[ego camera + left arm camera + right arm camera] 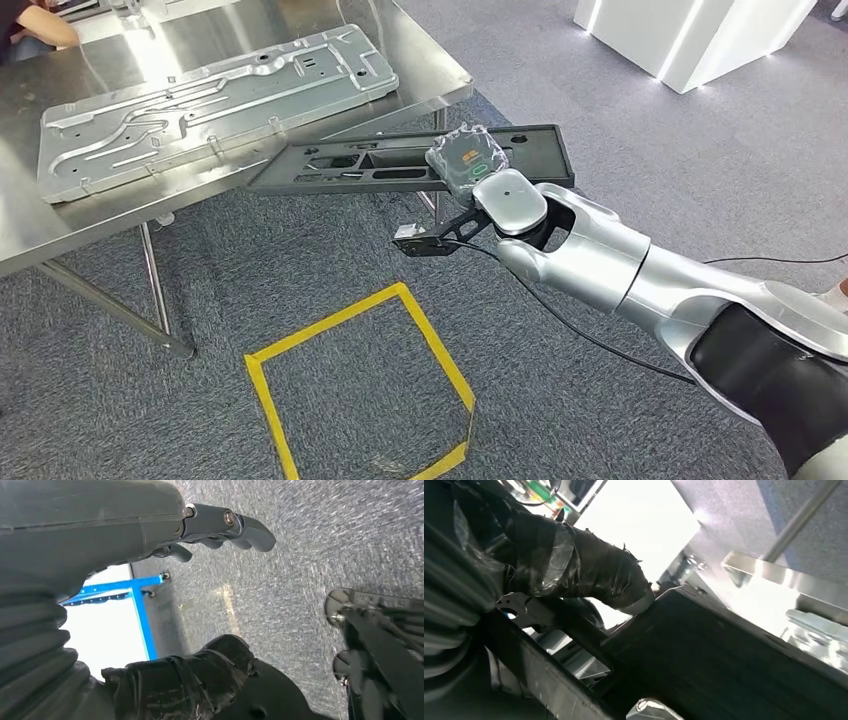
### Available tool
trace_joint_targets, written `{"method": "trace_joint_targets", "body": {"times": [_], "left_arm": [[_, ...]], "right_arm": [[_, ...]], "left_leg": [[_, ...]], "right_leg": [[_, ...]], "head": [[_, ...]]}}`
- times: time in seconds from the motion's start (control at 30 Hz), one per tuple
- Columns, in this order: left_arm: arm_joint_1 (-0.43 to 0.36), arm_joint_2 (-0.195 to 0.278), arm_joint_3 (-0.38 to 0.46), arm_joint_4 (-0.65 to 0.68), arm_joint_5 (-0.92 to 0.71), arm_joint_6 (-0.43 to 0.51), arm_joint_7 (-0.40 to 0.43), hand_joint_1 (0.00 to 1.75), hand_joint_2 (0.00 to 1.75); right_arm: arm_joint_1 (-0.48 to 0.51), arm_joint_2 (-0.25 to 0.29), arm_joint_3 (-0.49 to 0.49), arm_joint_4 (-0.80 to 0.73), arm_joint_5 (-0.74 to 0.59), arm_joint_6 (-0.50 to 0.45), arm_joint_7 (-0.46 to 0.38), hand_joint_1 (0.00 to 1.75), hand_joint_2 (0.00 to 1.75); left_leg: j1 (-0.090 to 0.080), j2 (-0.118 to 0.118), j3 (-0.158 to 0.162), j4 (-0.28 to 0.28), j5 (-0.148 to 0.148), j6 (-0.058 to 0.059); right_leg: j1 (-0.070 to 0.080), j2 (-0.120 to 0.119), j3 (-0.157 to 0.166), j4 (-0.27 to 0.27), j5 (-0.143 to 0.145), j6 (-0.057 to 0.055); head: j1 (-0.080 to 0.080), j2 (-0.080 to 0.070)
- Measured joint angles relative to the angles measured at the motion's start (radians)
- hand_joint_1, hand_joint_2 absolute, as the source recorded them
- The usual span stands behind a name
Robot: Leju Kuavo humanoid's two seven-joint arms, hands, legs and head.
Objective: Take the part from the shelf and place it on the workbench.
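Observation:
The part is a long flat black panel (380, 165) with cut-outs, held level over the carpet. Its left end reaches the front edge of the steel workbench (90, 220); I cannot tell whether it touches. My right hand (468, 160) grips the panel near its right end. In the right wrist view its taped thumb (589, 575) presses on the dark panel (724, 665), with the workbench's shiny edge (774, 577) beyond. My left hand (210, 522) hangs over grey carpet, its fingers apart from the taped thumb (190, 680), holding nothing.
A large silver stamped metal plate (210, 100) covers much of the workbench. A person's arm (40, 25) rests at its far left corner. A yellow tape square (360, 390) marks the carpet below. A white lit block (690, 35) stands at the back right.

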Motion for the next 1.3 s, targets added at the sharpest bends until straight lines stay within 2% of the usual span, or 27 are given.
{"method": "trace_joint_targets", "body": {"times": [0.03, 0.07, 0.13, 0.2, 0.27, 0.3, 0.33, 0.37, 0.43, 0.47, 0.5, 0.53, 0.57, 0.63, 0.67, 0.77, 0.83, 0.87, 0.93, 0.97, 1.0, 1.03, 1.1, 1.13, 1.17, 1.2, 1.3], "left_arm": [[0.001, 0.0, 0.0, 0.0, 0.0, -0.002, -0.002, 0.0, 1.75], [0.002, 0.0, 0.0, 0.0, -0.001, -0.002, -0.005, 0.0, 1.75], [0.0, 0.0, 0.0, 0.0, -0.002, -0.003, -0.008, 0.0, 1.75], [-0.004, 0.001, 0.0, 0.0, -0.002, -0.004, -0.009, 0.0, 1.75], [-0.006, 0.001, 0.0, 0.0, -0.003, -0.006, -0.01, 0.0, 1.75], [-0.006, 0.0, 0.0, 0.0, -0.003, -0.007, -0.01, 0.0, 1.75], [-0.005, 0.0, 0.0, 0.0, -0.003, -0.008, -0.009, 0.0, 1.75], [-0.004, 0.0, 0.0, 0.0, -0.003, -0.009, -0.009, 0.0, 1.75], [-0.005, 0.001, -0.001, 0.0, -0.003, -0.011, -0.007, 0.0, 1.75], [-0.005, 0.001, -0.001, 0.0, -0.003, -0.013, -0.006, 0.0, 1.75], [-0.005, 0.001, -0.001, 0.0, -0.003, -0.013, -0.006, 0.0, 1.75], [-0.005, 0.001, -0.001, 0.0, -0.003, -0.014, -0.006, 0.0, 1.75], [-0.004, 0.001, 0.0, 0.0, -0.003, -0.015, -0.006, 0.0, 1.75], [-0.002, 0.0, -0.001, 0.0, -0.003, -0.016, -0.006, 0.0, 1.75], [-0.001, 0.0, -0.001, 0.0, -0.003, -0.017, -0.005, 0.0, 1.75], [0.002, 0.0, -0.001, 0.0, -0.003, -0.017, -0.005, 0.0, 1.75], [0.004, -0.001, -0.001, 0.0, -0.003, -0.015, -0.004, 0.0, 1.75], [0.004, -0.002, -0.001, 0.0, -0.003, -0.014, -0.003, 0.0, 1.75], [0.002, -0.003, -0.001, 0.0, -0.005, -0.012, -0.001, 0.0, 1.75], [0.001, -0.003, -0.001, 0.0, -0.006, -0.012, 0.0, 0.0, 1.75], [0.0, -0.004, -0.001, 0.0, -0.006, -0.012, 0.001, 0.0, 1.75], [0.001, -0.004, -0.001, 0.0, -0.006, -0.012, 0.002, 0.0, 1.75], [0.001, -0.004, -0.001, 0.0, -0.006, -0.011, 0.003, 0.0, 1.75], [0.001, -0.004, -0.001, 0.0, -0.006, -0.011, 0.003, 0.0, 1.75], [0.001, -0.003, -0.001, 0.0, -0.006, -0.011, 0.004, 0.0, 1.75], [0.0, -0.004, -0.001, 0.0, -0.006, -0.011, 0.004, 0.0, 1.75], [-0.003, -0.005, -0.001, 0.0, -0.004, -0.011, 0.003, 0.0, 1.75]], "right_arm": [[0.0, 0.001, 0.0, 0.0, 0.003, 0.0, -0.002, 1.75, 1.75], [0.0, 0.002, 0.0, 0.0, 0.006, 0.001, -0.004, 1.75, 1.75], [-0.004, 0.003, 0.0, 0.002, 0.015, 0.003, -0.006, 1.75, 1.75], [-0.006, 0.003, 0.0, 0.004, 0.02, 0.005, -0.008, 1.75, 1.75], [-0.006, 0.004, 0.0, 0.005, 0.022, 0.005, -0.01, 1.75, 1.75], [-0.006, 0.004, 0.0, 0.005, 0.022, 0.005, -0.011, 1.75, 1.75], [-0.008, 0.004, 0.0, 0.006, 0.022, 0.005, -0.012, 1.75, 1.75], [-0.009, 0.004, 0.0, 0.007, 0.023, 0.005, -0.012, 1.75, 1.75], [-0.007, 0.004, 0.0, 0.008, 0.023, 0.005, -0.012, 1.75, 1.75], [-0.003, 0.003, 0.0, 0.009, 0.023, 0.006, -0.013, 1.75, 1.75], [0.001, 0.003, 0.0, 0.01, 0.023, 0.006, -0.013, 1.75, 1.75], [0.003, 0.002, 0.0, 0.011, 0.023, 0.006, -0.013, 1.75, 1.75], [0.003, 0.002, 0.0, 0.012, 0.023, 0.006, -0.013, 1.75, 1.75], [0.001, 0.001, 0.0, 0.013, 0.02, 0.005, -0.013, 1.75, 1.75], [0.001, 0.001, 0.0, 0.013, 0.018, 0.004, -0.014, 1.75, 1.75], [0.004, 0.001, 0.0, 0.014, 0.014, 0.004, -0.015, 1.75, 1.75], [0.005, 0.001, 0.0, 0.015, 0.013, 0.004, -0.015, 1.75, 1.75], [0.005, 0.001, 0.0, 0.015, 0.013, 0.003, -0.014, 1.75, 1.75], [0.005, 0.001, 0.0, 0.015, 0.014, 0.003, -0.014, 1.75, 1.75], [0.005, 0.001, 0.0, 0.015, 0.014, 0.003, -0.014, 1.75, 1.75], [0.006, 0.001, 0.0, 0.015, 0.014, 0.004, -0.014, 1.75, 1.75], [0.007, 0.001, 0.0, 0.015, 0.014, 0.004, -0.014, 1.75, 1.75], [0.006, 0.001, 0.0, 0.015, 0.014, 0.004, -0.014, 1.75, 1.75], [0.004, 0.001, 0.0, 0.015, 0.015, 0.004, -0.014, 1.75, 1.75], [0.002, 0.001, 0.0, 0.015, 0.016, 0.004, -0.014, 1.75, 1.75], [0.001, 0.001, 0.0, 0.015, 0.017, 0.005, -0.013, 1.75, 1.75], [0.003, 0.002, 0.0, 0.015, 0.015, 0.005, -0.013, 1.75, 1.75]], "left_leg": [[-0.001, 0.002, 0.011, -0.04, 0.037, 0.005], [-0.004, 0.008, 0.036, -0.107, 0.08, 0.013], [-0.015, 0.03, 0.087, -0.222, 0.127, 0.028], [-0.026, 0.036, 0.106, -0.258, 0.126, 0.037], [-0.024, 0.022, 0.115, -0.274, 0.129, 0.044], [-0.02, 0.015, 0.123, -0.284, 0.131, 0.047], [-0.017, 0.01, 0.132, -0.294, 0.134, 0.051], [-0.013, 0.005, 0.139, -0.301, 0.135, 0.054], [-0.013, -0.009, 0.143, -0.301, 0.131, 0.061], [-0.013, -0.018, 0.144, -0.3, 0.129, 0.062], [-0.012, -0.026, 0.145, -0.298, 0.125, 0.062], [-0.01, -0.034, 0.147, -0.293, 0.12, 0.06], [-0.008, -0.041, 0.148, -0.285, 0.113, 0.056], [-0.007, -0.051, 0.145, -0.264, 0.096, 0.045], [-0.008, -0.055, 0.142, -0.257, 0.09, 0.039], [-0.008, -0.058, 0.137, -0.255, 0.083, 0.028], [-0.008, -0.039, 0.126, -0.225, 0.062, 0.019], [-0.006, -0.026, 0.108, -0.183, 0.041, 0.013], [-0.002, -0.009, 0.047, -0.06, -0.007, 0.004], [-0.001, -0.005, 0.018, -0.01, -0.019, 0.001], [0.0, -0.003, 0.002, 0.009, -0.013, 0.001], [0.0, -0.002, 0.004, -0.009, 0.013, 0.003], [-0.002, 0.0, 0.053, -0.132, 0.09, 0.013], [-0.005, 0.001, 0.08, -0.192, 0.117, 0.02], [-0.01, 0.002, 0.101, -0.237, 0.129, 0.026], [-0.014, 0.002, 0.111, -0.257, 0.128, 0.03], [-0.014, 0.0, 0.128, -0.283, 0.127, 0.036]], "right_leg": [[0.002, -0.002, 0.008, 0.0, -0.005, 0.0], [0.004, -0.005, 0.017, -0.001, -0.011, 0.0], [0.008, -0.012, 0.031, -0.004, -0.02, 0.004], [0.01, -0.023, 0.037, -0.011, -0.024, 0.013], [0.009, -0.034, 0.043, -0.016, -0.029, 0.023], [0.009, -0.032, 0.043, -0.009, -0.036, 0.027], [0.009, -0.025, 0.032, 0.018, -0.051, 0.03], [0.009, -0.017, 0.007, 0.066, -0.073, 0.032], [0.008, -0.007, -0.067, 0.194, -0.119, 0.035], [0.006, -0.006, -0.098, 0.239, -0.125, 0.038], [0.004, -0.006, -0.113, 0.248, -0.112, 0.04], [0.001, -0.006, -0.109, 0.219, -0.08, 0.042], [-0.002, -0.006, -0.088, 0.157, -0.036, 0.044], [-0.004, 0.001, -0.042, 0.046, 0.013, 0.043], [-0.002, 0.004, -0.03, 0.018, 0.018, 0.04], [0.0, 0.005, -0.023, 0.007, 0.011, 0.021], [-0.004, 0.004, -0.015, 0.001, 0.011, 0.011], [-0.006, 0.003, -0.01, -0.002, 0.01, 0.006], [-0.005, 0.001, 0.0, -0.004, 0.004, 0.0], [-0.004, 0.0, 0.004, -0.004, 0.0, -0.001], [-0.004, -0.001, 0.009, -0.003, -0.003, -0.001], [-0.003, -0.001, 0.014, -0.003, -0.007, -0.001], [-0.002, -0.003, 0.027, -0.005, -0.016, 0.001], [0.0, -0.004, 0.031, -0.006, -0.019, 0.003], [0.001, -0.005, 0.033, -0.008, -0.021, 0.007], [0.0, -0.006, 0.034, -0.011, -0.022, 0.011], [0.002, -0.009, 0.037, -0.017, -0.026, 0.027]], "head": [[0.0, 0.0], [0.0, 0.0], [0.0, 0.0], [0.001, 0.0], [0.001, 0.0], [0.002, 0.0], [0.003, 0.0], [0.004, 0.0], [0.005, 0.0], [0.005, 0.0], [0.005, 0.0], [0.005, 0.0], [0.006, 0.0], [0.006, 0.0], [0.006, 0.0], [0.005, 0.0], [0.002, 0.0], [0.0, 0.0], [-0.004, 0.0], [-0.004, 0.0], [-0.004, 0.0], [-0.004, 0.0], [-0.004, 0.0], [-0.003, 0.0], [-0.003, 0.0], [-0.003, 0.0], [-0.001, 0.0]]}}
